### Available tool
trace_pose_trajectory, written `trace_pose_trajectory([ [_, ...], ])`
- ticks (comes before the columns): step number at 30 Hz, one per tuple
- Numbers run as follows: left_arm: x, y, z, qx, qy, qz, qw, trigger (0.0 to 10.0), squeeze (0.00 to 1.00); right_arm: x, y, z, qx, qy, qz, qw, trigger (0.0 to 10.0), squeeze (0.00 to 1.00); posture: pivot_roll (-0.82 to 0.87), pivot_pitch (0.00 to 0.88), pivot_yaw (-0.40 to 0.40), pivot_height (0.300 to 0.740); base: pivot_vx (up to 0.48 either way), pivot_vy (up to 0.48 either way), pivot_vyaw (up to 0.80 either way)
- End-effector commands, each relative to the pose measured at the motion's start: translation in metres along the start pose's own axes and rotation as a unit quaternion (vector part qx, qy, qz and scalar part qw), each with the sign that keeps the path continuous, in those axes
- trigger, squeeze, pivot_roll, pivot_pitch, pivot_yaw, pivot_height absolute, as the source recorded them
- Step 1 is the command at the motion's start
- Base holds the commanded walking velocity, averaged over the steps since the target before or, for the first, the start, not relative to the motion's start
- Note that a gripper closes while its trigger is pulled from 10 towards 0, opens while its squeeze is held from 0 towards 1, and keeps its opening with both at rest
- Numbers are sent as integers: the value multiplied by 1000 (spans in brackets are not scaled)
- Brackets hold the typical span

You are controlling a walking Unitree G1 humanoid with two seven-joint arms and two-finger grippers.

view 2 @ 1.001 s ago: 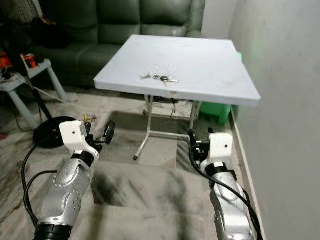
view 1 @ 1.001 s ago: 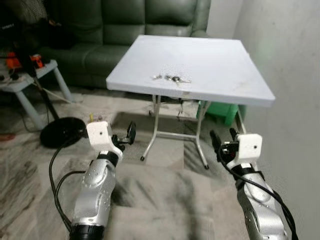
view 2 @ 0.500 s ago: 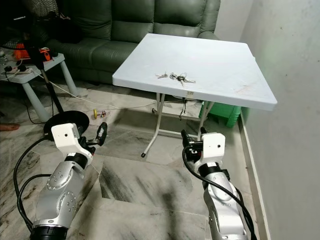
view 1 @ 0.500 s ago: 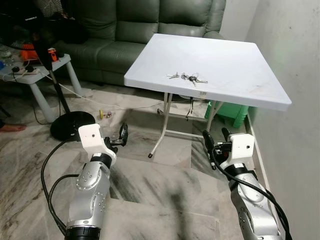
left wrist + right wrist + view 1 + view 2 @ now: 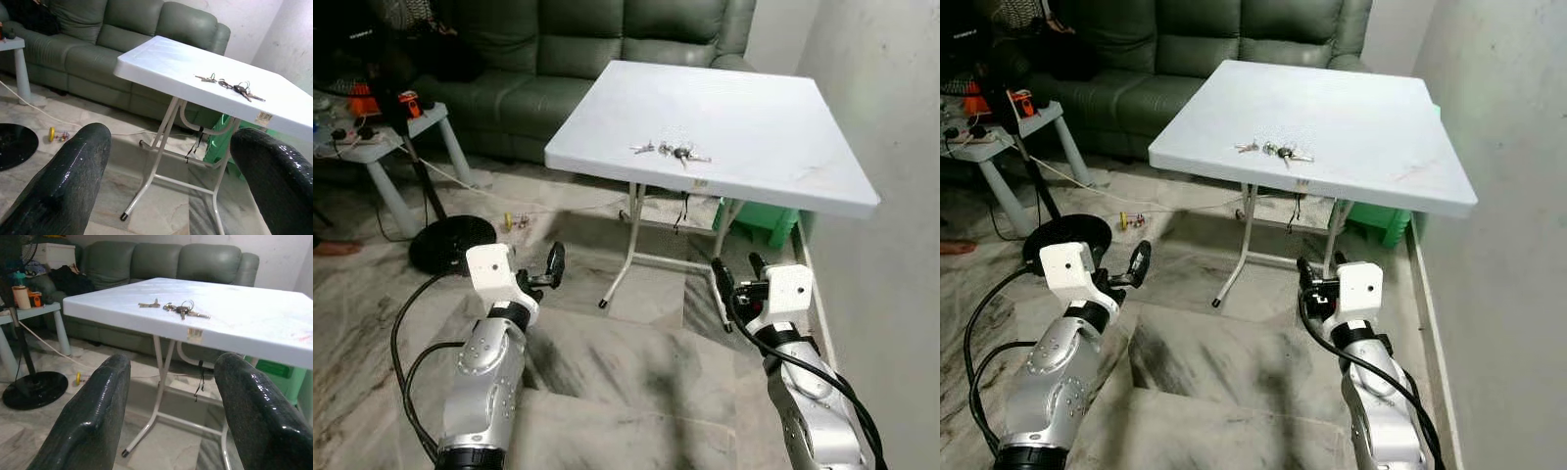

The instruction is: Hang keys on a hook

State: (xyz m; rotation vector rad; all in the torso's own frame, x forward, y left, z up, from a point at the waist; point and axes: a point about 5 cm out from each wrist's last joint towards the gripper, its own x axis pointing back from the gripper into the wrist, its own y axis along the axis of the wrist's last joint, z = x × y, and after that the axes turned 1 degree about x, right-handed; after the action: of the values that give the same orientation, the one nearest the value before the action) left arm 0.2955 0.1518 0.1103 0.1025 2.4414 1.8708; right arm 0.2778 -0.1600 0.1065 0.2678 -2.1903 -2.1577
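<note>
A bunch of keys (image 5: 670, 152) lies near the front edge of a white folding table (image 5: 754, 127); the wrist views also catch the keys (image 5: 234, 86) (image 5: 177, 309). Both arms are held in front of the table, well short of it and a little higher than its top. My left gripper (image 5: 548, 269) stands open with nothing between its fingers (image 5: 68, 176). My right gripper (image 5: 736, 277) is open too, its fingers (image 5: 254, 401) spread wide and empty. No hook can be seen.
A dark green sofa (image 5: 597, 49) stands behind the table. A small side table (image 5: 382, 147) with items and a black fan base (image 5: 450, 242) with cables are at the left. A green bin (image 5: 759, 220) sits under the table. A white wall (image 5: 891, 147) runs along the right.
The camera has shifted slightly, so the table sits a little higher in view. Both arms hold about the same pose, grippers still open.
</note>
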Motion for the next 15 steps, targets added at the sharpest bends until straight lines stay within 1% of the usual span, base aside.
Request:
trace_pose_trajectory([
  [1, 0, 4, -1, 0, -7, -4, 1000, 10000, 0, -1, 7, -2, 0, -4, -12, 1000, 10000, 0, 11, 0, -33, 715, 368, 0, 0],
  [15, -2, 5, -3, -1, -13, -4, 1000, 10000, 0, 0, 6, -2, 0, -7, -12, 1000, 10000, 0, 10, 0, -25, 715, 375, 0, 0],
])
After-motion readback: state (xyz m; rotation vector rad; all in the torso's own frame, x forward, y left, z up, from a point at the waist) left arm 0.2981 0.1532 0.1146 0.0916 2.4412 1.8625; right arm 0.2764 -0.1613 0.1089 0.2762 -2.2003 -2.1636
